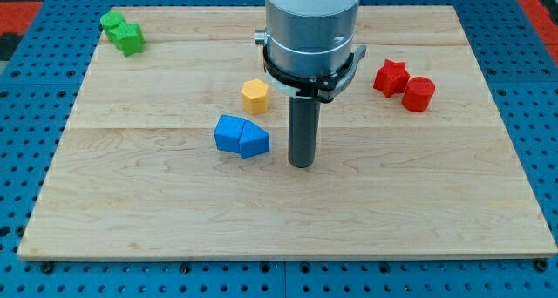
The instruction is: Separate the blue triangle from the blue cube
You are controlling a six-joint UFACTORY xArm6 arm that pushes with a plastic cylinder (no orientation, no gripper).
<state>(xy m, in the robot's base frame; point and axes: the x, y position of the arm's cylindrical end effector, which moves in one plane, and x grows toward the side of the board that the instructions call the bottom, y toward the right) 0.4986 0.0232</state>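
Observation:
The blue cube (229, 132) and the blue triangle (255, 142) lie touching each other a little left of the board's middle, the cube on the view's left and the triangle on the right. My tip (301, 164) rests on the board just to the right of the blue triangle, a short gap apart from it. The rod rises from there into the grey arm body (311, 32) above.
A yellow hexagonal block (255, 95) sits just above the blue pair. A red star (391, 76) and a red cylinder (418, 93) stand at the right. Two green blocks (123, 32) lie at the top left corner. The wooden board (174, 220) ends on a blue pegboard.

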